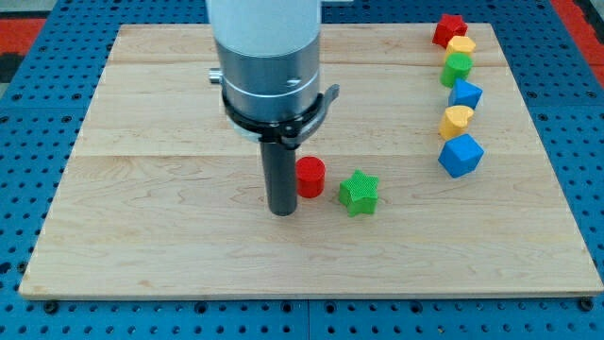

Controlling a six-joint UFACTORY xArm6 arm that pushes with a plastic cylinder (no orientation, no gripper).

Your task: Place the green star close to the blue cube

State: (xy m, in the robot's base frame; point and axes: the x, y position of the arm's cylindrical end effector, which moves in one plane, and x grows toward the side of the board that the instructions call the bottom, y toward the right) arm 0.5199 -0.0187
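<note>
Resting on the pale wooden desk (pixel 142 236), my tip (pixel 282 212) sits just at nine o'clock of a small red plastic cylinder (pixel 310 177), seemingly touching or nearly so; the green plastic star (pixel 359 193) lies just beyond that cylinder, at about four o'clock from it, apart by a thin gap. No fingers on this rig, only the straight dark rod, so nothing to report as apart or clamped. Large blue plastic cube (pixel 461 155) sits well off toward the star's two o'clock, at the bottom of a column along the view's right. Column, top down: red star-like block (pixel 449 29), yellow rounded block (pixel 461 46), green rounded block (pixel 457 68), smaller blue angular block (pixel 465 93), second yellow block (pixel 456 122), then the cube. Count: two red, two green, two yellow, two blue; eight blocks, one rod. Handling, as judged: star looks light, rigid, hollow-printed plastic, likely to slide easily on smooth wood and to spin if pushed on a point rather than in a notch. Best contact would be its eight o'clock side, in the notch between two arms, driving toward two o'clock. Red cylinder stands in the way of a straight approach; tip probably must go round it first.
</note>
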